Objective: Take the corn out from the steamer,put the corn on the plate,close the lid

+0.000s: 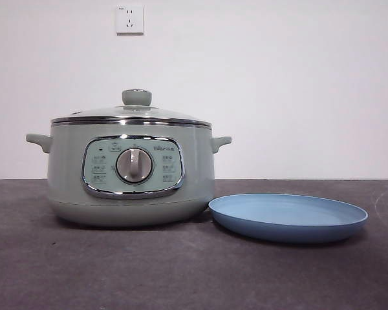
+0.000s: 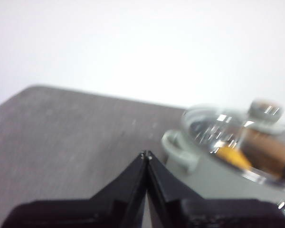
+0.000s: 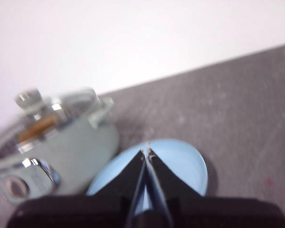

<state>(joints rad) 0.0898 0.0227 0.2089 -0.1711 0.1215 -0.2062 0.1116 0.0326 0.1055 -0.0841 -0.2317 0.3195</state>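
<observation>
- Your left gripper (image 2: 146, 154) is clenched, its two black jaws meeting in a sharp wedge with nothing between them, held above the dark, cloth-textured table (image 2: 71, 137).
- Just beyond that tip you have the steamer (image 2: 213, 171), pale sage green and smooth, with a small rounded side handle facing the gripper; the two are apart, not touching.
- The lid (image 2: 228, 130) sits closed on the steamer: clear glass, chrome rim, pale green knob on top.
- Through the glass you can glimpse the corn (image 2: 230, 156), a yellow-orange shape inside the pot; the left wrist view is blurred, so its outline is hard to make out.
- Your right gripper (image 3: 147, 153) is pinched tight too, empty, hanging over the plate (image 3: 185, 164), a wide shallow light-blue disc with a matte finish.
- From the front, the plate (image 1: 288, 219) lies just beside the steamer (image 1: 129, 171), its rim close to the pot's base; whether they touch, you cannot tell.
- Neither arm shows in the front view.
- The pot's far side is cut off in both wrist views.
</observation>
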